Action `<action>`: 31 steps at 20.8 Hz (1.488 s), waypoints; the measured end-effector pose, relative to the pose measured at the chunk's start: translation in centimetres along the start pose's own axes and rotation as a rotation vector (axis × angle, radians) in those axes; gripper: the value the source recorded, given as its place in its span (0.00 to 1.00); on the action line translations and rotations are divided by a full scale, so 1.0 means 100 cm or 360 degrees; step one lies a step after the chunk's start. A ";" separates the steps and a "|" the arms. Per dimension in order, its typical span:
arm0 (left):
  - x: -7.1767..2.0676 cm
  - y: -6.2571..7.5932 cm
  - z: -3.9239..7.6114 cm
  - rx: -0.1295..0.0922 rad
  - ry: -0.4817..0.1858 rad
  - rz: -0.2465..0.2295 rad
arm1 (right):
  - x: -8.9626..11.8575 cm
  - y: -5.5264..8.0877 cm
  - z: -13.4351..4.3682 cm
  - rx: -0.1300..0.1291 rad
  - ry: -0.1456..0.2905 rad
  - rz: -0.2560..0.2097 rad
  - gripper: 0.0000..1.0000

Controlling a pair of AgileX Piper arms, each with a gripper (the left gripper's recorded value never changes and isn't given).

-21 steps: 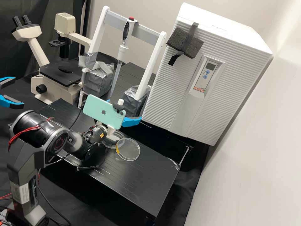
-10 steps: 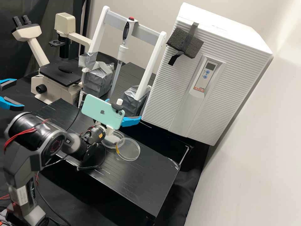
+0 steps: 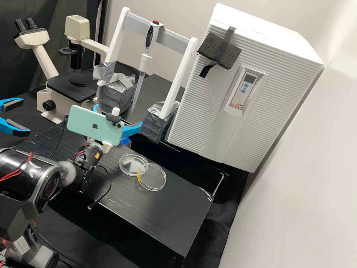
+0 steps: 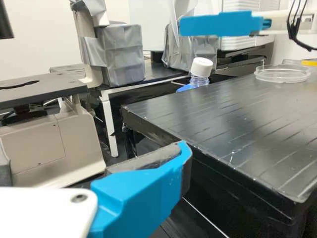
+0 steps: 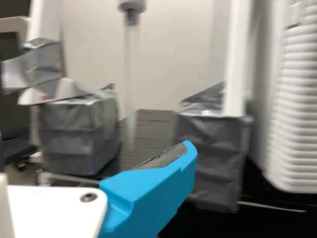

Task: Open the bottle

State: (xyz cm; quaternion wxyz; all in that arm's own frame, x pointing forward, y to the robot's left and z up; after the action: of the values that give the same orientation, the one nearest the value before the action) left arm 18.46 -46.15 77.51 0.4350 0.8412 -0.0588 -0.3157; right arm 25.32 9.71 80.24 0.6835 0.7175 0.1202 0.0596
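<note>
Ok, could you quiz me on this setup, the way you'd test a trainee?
1. True or false: the bottle has its cap on.
2. What lies on the bench? A) two clear dishes B) a book C) a mug
3. Is the left end effector open or shut?

Key: 1 true; 2 A; 3 open.
</note>
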 end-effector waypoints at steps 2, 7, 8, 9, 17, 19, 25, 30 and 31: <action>-0.0012 0.000 -0.002 -0.0002 0.0023 0.0005 | -0.001 -0.011 -0.001 -0.0031 0.0004 -0.0061 1.00; -0.0018 0.001 -0.004 -0.0003 0.0036 0.0007 | -0.001 -0.018 0.002 -0.0033 -0.0037 -0.0086 1.00; -0.0018 0.001 -0.004 -0.0003 0.0036 0.0007 | 0.000 -0.019 0.003 -0.0037 -0.0047 -0.0086 1.00; -0.0018 0.001 -0.004 -0.0003 0.0036 0.0007 | 0.000 -0.019 0.005 -0.0040 -0.0058 -0.0086 1.00; -0.0003 0.000 -0.002 -0.0014 0.0025 0.0002 | 0.002 -0.027 0.012 -0.0066 -0.0103 -0.0130 1.00; 0.0010 -0.002 -0.002 -0.0026 0.0017 -0.0008 | 0.003 -0.028 0.014 -0.0067 -0.0110 -0.0138 0.00; 0.0015 -0.002 -0.003 -0.0037 0.0030 -0.0001 | 0.004 -0.030 0.017 -0.0068 -0.0130 -0.0149 0.00; 0.0023 -0.002 -0.001 -0.0039 0.0019 -0.0001 | 0.004 -0.030 0.021 -0.0070 -0.0155 -0.0148 0.00; 0.0023 -0.002 -0.001 -0.0039 0.0019 -0.0001 | 0.004 -0.030 0.022 -0.0068 -0.0159 -0.0148 0.00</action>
State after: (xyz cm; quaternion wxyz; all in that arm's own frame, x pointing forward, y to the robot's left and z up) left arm 18.68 -46.04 77.29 0.4455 0.8377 -0.0521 -0.3115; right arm 26.03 7.83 77.11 0.7058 0.6985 0.1178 -0.0055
